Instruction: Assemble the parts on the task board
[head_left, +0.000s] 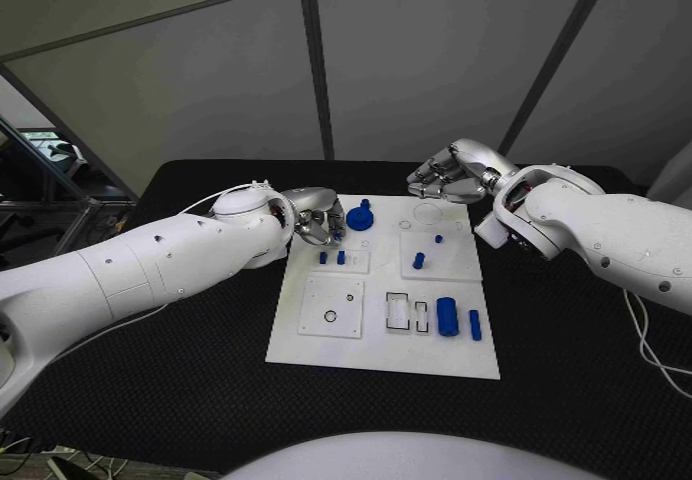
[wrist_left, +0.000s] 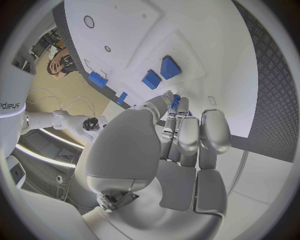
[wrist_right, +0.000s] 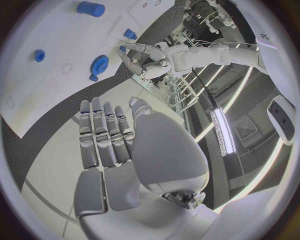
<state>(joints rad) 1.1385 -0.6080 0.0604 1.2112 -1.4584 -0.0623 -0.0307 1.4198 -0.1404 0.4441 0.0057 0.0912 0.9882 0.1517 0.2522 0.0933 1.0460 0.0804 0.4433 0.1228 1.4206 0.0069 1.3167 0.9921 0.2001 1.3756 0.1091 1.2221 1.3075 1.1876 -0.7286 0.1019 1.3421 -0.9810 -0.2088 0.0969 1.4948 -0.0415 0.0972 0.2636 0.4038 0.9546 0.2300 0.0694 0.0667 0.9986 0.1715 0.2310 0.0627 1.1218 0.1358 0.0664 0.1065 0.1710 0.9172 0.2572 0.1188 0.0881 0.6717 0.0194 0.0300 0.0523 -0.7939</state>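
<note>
The white task board (head_left: 382, 345) lies in the middle of the black table. A blue gear-shaped part (head_left: 359, 216) stands near its far left corner. Two small blue pegs (head_left: 332, 258) stand close together below it, and two more pegs (head_left: 418, 260) sit mid-board. A blue cylinder (head_left: 447, 316) and a slim blue bar (head_left: 475, 324) lie at the near right. My left hand (head_left: 315, 224) hovers at the board's left edge beside the gear, fingers curled in (wrist_left: 181, 132), holding nothing. My right hand (head_left: 450, 178) hangs over the far edge with fingers extended (wrist_right: 103, 135), holding nothing.
Two square white insert plates (head_left: 333, 305) with small holes sit on the board's left half, and rectangular slots (head_left: 398, 311) lie beside the cylinder. Black table mat (head_left: 173, 370) surrounds the board. A metal rack (head_left: 51, 180) stands off the table's left.
</note>
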